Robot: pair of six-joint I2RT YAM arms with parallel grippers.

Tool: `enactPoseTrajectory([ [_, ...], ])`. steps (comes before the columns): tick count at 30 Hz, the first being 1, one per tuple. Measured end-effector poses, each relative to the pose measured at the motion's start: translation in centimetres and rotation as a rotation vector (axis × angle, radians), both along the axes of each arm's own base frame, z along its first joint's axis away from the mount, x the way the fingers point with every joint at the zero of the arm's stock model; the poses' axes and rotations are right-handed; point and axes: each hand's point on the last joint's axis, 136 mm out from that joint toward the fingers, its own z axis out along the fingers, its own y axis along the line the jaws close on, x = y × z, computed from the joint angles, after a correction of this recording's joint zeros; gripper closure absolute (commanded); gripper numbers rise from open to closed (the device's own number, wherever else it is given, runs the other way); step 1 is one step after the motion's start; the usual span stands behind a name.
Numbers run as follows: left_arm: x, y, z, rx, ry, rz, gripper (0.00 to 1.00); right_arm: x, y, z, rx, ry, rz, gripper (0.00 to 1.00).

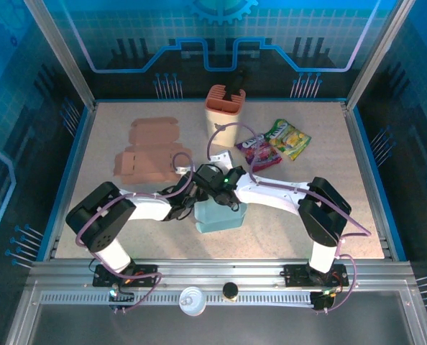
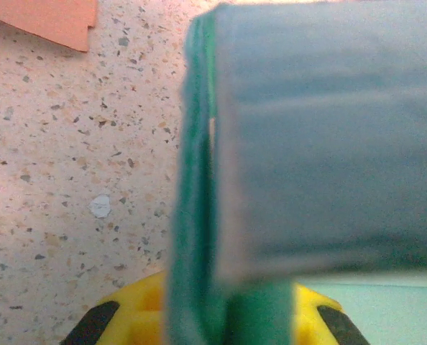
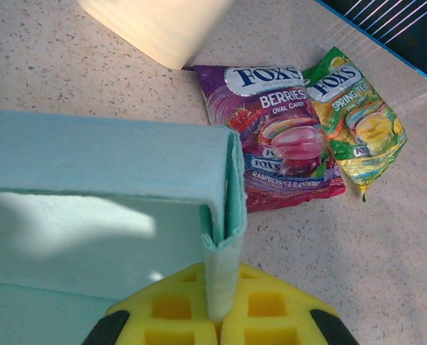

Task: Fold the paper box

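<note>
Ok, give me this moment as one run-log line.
task: fold teal paper box | left gripper: shut on box wall | right gripper: shut on box wall | box: walls up

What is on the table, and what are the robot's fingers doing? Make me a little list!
box: teal, partly folded, near the front
left fingers: pinching a box wall
right fingers: pinching a box wall
cardboard: orange, flat, back left
purple bag: candy, right of middle
green bag: candy, beside the purple bag
holder: orange, at the back
</note>
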Motion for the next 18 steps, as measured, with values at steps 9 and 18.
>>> enactPoseTrajectory([
  [9, -1.7, 1.8, 1.1, 0.064, -0.019, -0.022, 0.53, -0.3, -0.2, -0.8, -0.023, 0.023, 0.004, 1.0],
  [18, -1.1, 3.0, 2.2, 0.044, -0.032, -0.043, 0.58, -0.2, -0.1, -1.0, -0.014, 0.027, 0.006, 1.0],
])
